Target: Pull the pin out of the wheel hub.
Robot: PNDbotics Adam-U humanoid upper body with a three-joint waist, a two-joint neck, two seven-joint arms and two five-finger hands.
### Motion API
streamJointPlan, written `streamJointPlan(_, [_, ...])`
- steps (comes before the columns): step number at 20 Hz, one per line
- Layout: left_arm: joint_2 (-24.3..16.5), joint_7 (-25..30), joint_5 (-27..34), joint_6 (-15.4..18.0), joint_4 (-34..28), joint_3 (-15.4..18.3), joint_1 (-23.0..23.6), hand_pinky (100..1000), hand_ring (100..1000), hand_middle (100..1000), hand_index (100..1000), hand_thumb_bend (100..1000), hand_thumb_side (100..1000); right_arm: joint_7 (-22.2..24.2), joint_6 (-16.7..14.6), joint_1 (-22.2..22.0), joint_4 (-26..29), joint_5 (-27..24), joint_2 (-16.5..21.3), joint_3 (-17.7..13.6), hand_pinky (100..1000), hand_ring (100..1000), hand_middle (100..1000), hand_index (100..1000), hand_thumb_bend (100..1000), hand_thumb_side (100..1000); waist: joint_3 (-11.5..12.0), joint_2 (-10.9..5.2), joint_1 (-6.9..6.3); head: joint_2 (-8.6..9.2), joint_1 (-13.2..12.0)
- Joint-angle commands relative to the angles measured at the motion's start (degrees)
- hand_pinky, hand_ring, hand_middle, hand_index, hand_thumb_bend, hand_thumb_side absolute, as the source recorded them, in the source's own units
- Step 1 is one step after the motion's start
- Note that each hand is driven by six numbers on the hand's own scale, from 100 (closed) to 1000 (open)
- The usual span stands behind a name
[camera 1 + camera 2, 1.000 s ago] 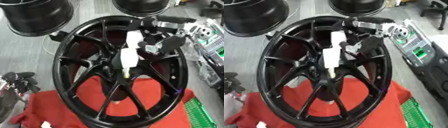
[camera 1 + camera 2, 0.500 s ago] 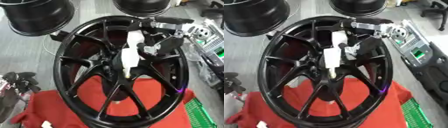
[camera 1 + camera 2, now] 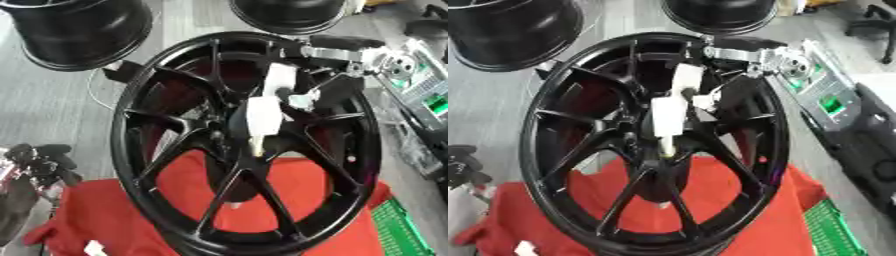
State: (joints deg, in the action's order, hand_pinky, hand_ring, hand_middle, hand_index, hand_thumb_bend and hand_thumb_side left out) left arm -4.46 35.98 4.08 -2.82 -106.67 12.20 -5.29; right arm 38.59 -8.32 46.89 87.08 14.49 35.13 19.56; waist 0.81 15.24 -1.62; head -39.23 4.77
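Observation:
A large black spoked wheel (image 3: 123, 131) lies on a red cloth (image 3: 96, 220), filling the middle of both views. Two white pins stand at the hub (image 3: 651, 161), one behind the other, the front one's pale narrow tip beside the hub's centre hole. My right hand (image 3: 331, 92), black on a silver wrist, reaches in from the upper right, and its fingers are at the rear pin. My left hand (image 3: 42, 159) rests at the lower left edge, beside the wheel, fingers curled and holding nothing.
Two more black wheels stand behind, one at the upper left (image 3: 79, 30) and one at the top centre (image 3: 289, 15). A grey device with a green screen (image 3: 824, 102) and a black case (image 3: 872, 155) lie to the right. A green crate (image 3: 404, 231) sits at the lower right.

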Motion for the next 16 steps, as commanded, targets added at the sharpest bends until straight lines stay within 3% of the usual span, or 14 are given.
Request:
streamJointPlan(1, [-0.52,0.18,0.43,0.08,-0.88,-0.06,-0.51,641,464,543,765,138,958,-0.71,-0.49,0.57,-0.2,0.33,1.07,-0.54,267,319,667,749,100,212,0.09,-1.3,0.02,-0.18,0.12])
streamJointPlan(6, [-0.57,0.22,0.61,0.09,-0.87,-0.08,-0.53,642,464,543,765,138,957,-1.22,-0.61,0.55,-0.42,0.75,1.28,-0.51,276,324,736,825,100,262,0.26,-1.42,0.02,-0.24,0.13])
streamJointPlan(12, [-0.56,0.26,0.66,0.08,-0.84,-0.07,-0.48,642,464,543,765,138,957,-1.02,-0.74,0.45,-0.67,1.72,1.27,-0.55,272,322,696,815,100,248,0.23,-1.52,-0.01,-0.35,-0.02])
streamJointPlan(16, [-0.55,0.27,0.71,0.12,-0.85,-0.07,-0.42,642,464,543,765,138,957,-1.66,-0.96,0.5,-0.56,1.66,1.29,-0.73,258,318,609,772,100,211,0.22,-1.56,-0.07,-0.49,-0.08])
